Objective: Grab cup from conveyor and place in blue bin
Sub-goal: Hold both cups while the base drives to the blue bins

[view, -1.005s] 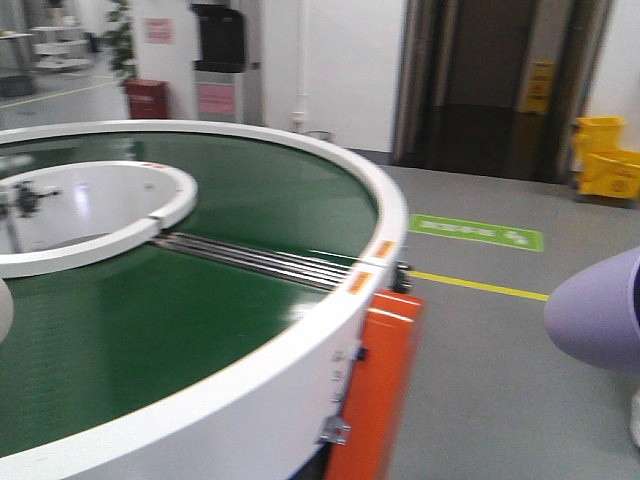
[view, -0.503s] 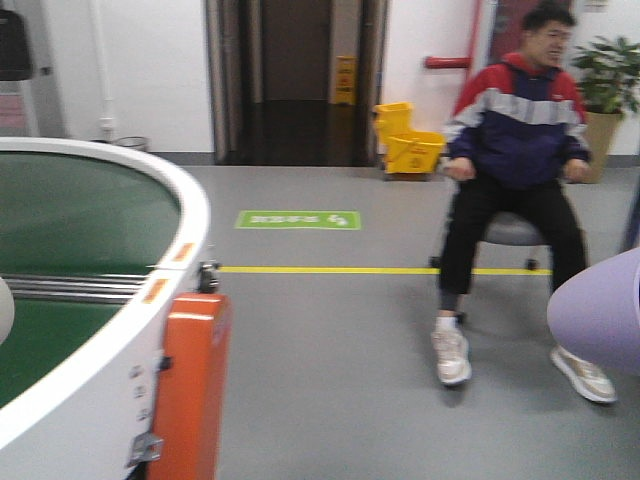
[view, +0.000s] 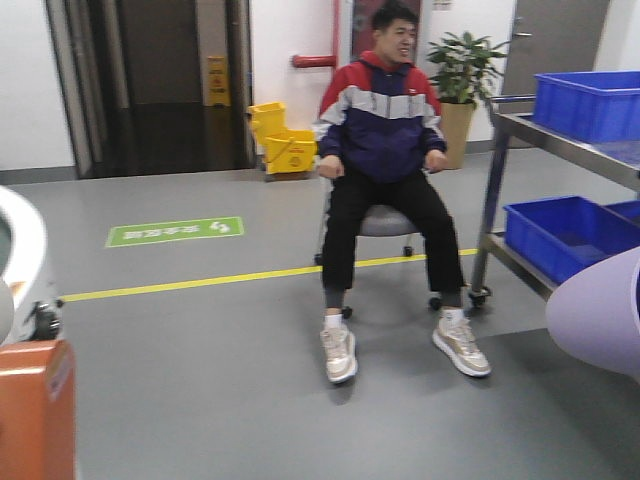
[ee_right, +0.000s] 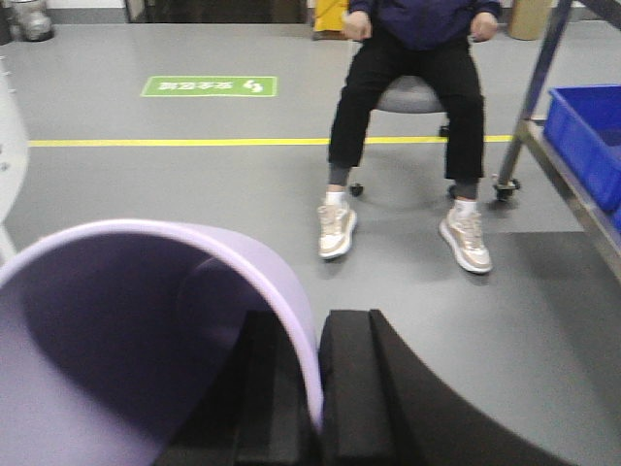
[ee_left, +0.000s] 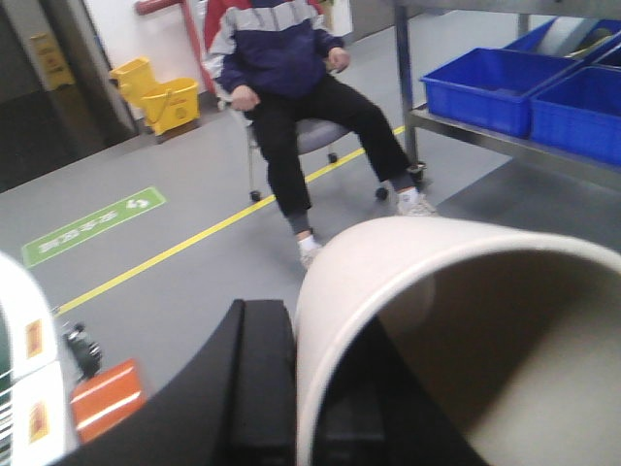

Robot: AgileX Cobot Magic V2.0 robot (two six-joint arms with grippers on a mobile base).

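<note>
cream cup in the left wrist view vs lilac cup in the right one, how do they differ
Colour: the round cream cup is off-white, the round lilac cup pale purple. Holder: the left gripper pinches the cream cup's wall, the right gripper the lilac cup's. Shared: both are tipped sideways, mouths facing their wrist cameras.

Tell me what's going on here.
The robot holds a cup in each gripper: the left gripper pinches the rim of a cream cup, the right gripper a lavender cup. The conveyor shows only at the front view's left edge. Ahead, a man sits on a stool beside a steel rack carrying blue bins. Neither cup is in a bin yet.
</note>
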